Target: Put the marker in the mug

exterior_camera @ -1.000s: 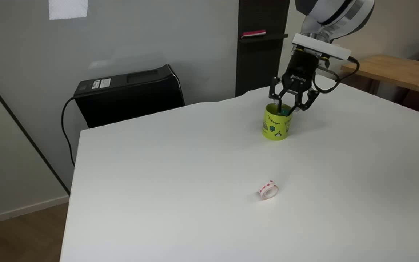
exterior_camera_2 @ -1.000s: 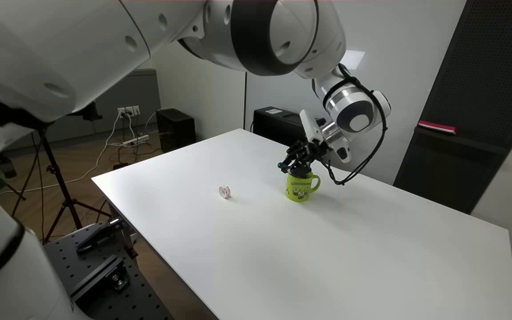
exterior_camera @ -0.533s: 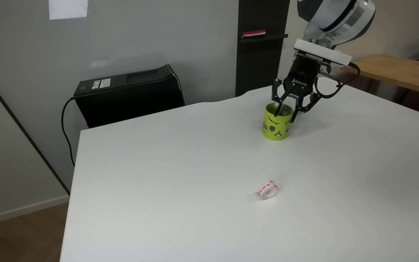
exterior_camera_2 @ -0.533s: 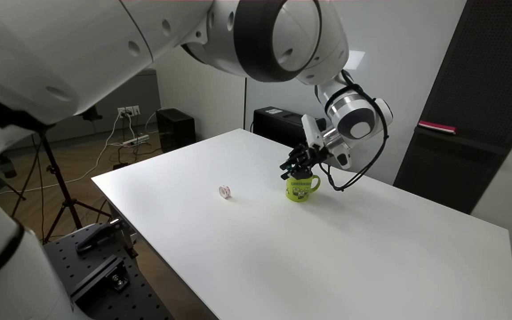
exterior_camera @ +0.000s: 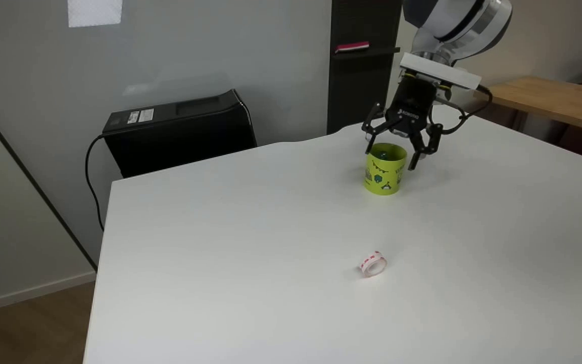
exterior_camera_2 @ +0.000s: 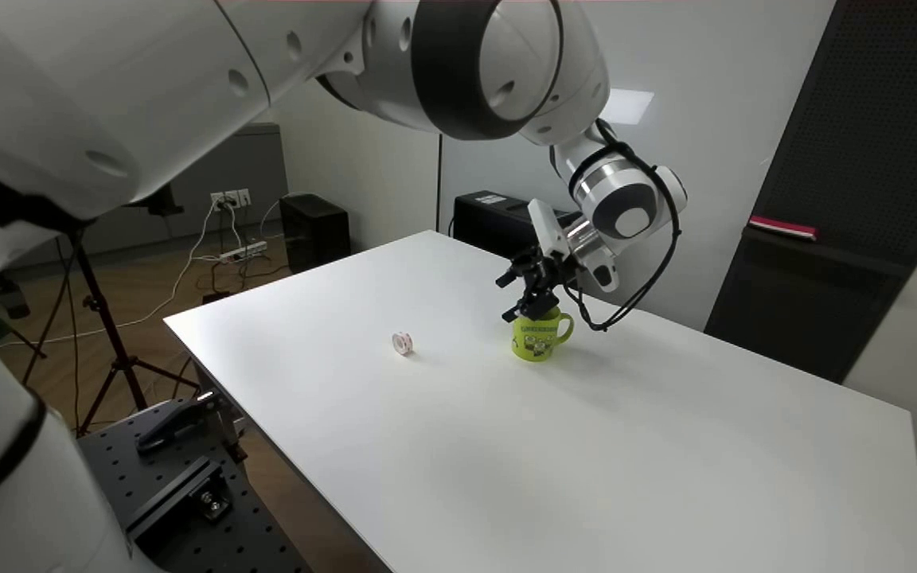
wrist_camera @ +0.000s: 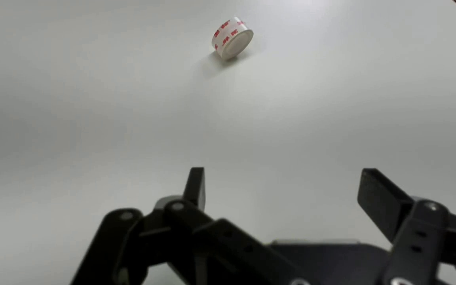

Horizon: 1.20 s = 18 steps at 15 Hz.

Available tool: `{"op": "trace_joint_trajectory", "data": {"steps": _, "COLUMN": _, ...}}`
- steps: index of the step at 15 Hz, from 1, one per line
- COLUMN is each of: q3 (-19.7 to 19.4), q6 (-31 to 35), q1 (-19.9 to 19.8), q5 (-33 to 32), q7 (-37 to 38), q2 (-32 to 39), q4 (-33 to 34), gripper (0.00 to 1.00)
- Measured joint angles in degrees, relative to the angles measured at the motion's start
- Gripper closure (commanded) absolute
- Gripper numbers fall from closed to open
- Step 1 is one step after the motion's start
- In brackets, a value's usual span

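The lime-green mug stands upright on the white table. Its handle shows in an exterior view, where I also see the mug partly covered by a finger. Inside the rim, a dark green end of the marker is visible; the rest of it is hidden by the mug's wall. My gripper hovers tilted over the mug, its fingers spread on either side of the rim. Whether a finger touches the mug, I cannot tell. In the wrist view the gripper is wide open with nothing between its pads.
A roll of white tape with red print lies on the table, also seen in the wrist view. Behind the table's far edge stands a black box by the grey wall. A dark cabinet rises behind the table.
The fingers have spread apart and let go of the marker, which has gone from between them down into the mug. The gripper has shifted slightly. Mug and tape have not moved.
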Motion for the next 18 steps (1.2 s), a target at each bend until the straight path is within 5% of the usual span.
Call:
{"op": "trace_joint_trajectory", "data": {"steps": 10, "q3": 0.57, "q6": 2.47, "q1": 10.46, "q5": -15.05, "q7": -9.52, "q2": -11.94, "q4": -6.84, "gripper": 0.00}}
{"op": "trace_joint_trajectory", "data": {"steps": 18, "q3": -0.38, "q6": 33.20, "q1": 16.53, "q5": -25.97, "q7": -9.57, "q2": -23.98, "q4": -28.08, "gripper": 0.00}}
